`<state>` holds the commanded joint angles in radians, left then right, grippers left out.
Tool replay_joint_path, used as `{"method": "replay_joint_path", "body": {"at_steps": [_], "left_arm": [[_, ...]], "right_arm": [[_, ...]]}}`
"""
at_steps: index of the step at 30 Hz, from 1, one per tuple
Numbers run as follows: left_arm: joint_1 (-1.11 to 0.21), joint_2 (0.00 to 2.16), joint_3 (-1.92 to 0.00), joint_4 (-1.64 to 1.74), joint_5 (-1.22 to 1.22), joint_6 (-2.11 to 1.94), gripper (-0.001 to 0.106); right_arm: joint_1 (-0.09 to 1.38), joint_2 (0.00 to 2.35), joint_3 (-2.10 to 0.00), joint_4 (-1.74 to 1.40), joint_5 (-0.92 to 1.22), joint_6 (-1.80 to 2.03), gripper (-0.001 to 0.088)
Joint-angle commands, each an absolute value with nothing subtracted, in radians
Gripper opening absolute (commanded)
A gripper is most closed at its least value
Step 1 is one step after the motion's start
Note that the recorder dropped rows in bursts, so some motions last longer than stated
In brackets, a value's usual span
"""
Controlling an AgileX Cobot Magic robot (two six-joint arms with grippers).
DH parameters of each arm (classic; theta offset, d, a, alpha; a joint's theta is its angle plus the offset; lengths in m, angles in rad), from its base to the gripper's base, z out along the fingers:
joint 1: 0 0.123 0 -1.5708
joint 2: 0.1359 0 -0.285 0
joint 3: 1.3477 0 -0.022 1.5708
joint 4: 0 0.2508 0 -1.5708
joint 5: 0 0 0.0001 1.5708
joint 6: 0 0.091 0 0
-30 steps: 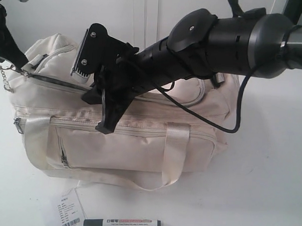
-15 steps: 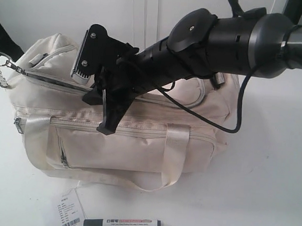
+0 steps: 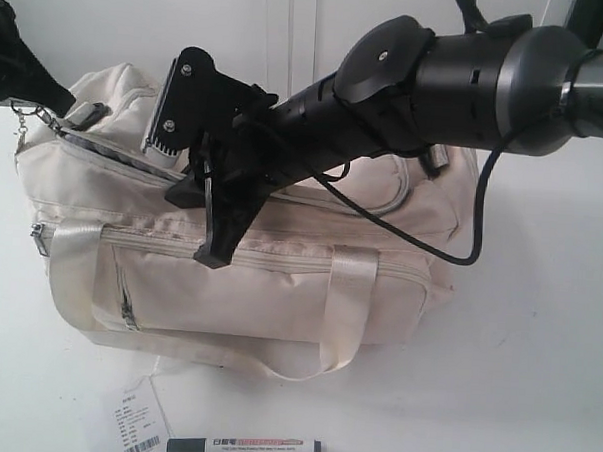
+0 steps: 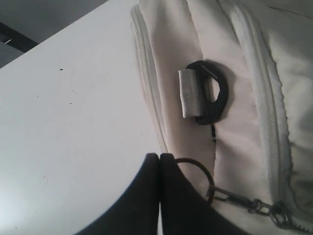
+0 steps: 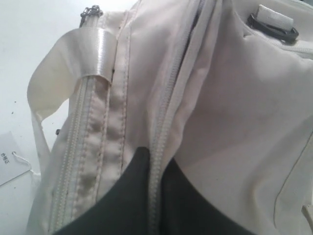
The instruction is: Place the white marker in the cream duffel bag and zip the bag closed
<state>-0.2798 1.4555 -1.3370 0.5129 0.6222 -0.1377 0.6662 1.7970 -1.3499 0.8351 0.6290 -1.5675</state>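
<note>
Sitting on the white desk [image 3: 535, 376]: cream duffel bag [image 3: 278, 295], long side to the exterior camera, front pocket and strap handle [image 3: 346, 308] facing us. Right arm [image 3: 468, 83] comes in from 3 o'clock and lies across the bag's top, reaching past its middle toward 9. Right jaws are closed on the bag: wrist view shows both fingers [image 5: 127, 196] pinching a fold of cream fabric alongside a zipper line. Left arm [image 3: 18, 69] sits at the bag's 10 o'clock corner, by the end of the top zip. Left jaws are pressed together, fingers [image 4: 142, 196] touching. A dark ring [image 4: 209, 172] and chain [image 4: 239, 199] come out just beside one finger; cannot tell if they're pinched. Black buckle [image 4: 222, 98] with a silver sleeve lies on the fabric near them. White marker [image 3: 244, 447] is outside the bag: flat on the desk at the bag's 6 o'clock, clear of it, lying 9-to-3, black cap toward 9. Paper barcode tag [image 3: 138, 424] is just beside the cap end, at the marker's 10 o'clock.
</note>
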Motion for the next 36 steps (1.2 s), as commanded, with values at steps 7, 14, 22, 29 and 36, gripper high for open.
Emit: {"method": "replay_joint_path", "body": {"at_steps": [7,14,22,29,36], "left_arm": [[-0.28,1.455,-1.337,0.455,0.68,-0.17,0.034],[-0.28,1.438,-1.339,0.458,0.76,-0.215,0.066],[-0.28,1.301,-1.339,0.495,0.815,-0.197,0.067],[-0.28,1.283,-1.327,0.075,0.961,-0.006,0.054],[-0.28,1.186,-1.236,-0.024,0.847,0.031,0.031]], "right_arm": [[0.666,1.797,-1.35,0.835,0.62,-1.568,0.0],[0.666,1.797,-1.35,0.835,0.597,-1.568,0.0],[0.666,1.797,-1.35,0.835,0.598,-1.566,0.0],[0.666,1.797,-1.35,0.835,0.598,-1.546,0.0],[0.666,1.797,-1.35,0.835,0.593,-1.486,0.0]]}}
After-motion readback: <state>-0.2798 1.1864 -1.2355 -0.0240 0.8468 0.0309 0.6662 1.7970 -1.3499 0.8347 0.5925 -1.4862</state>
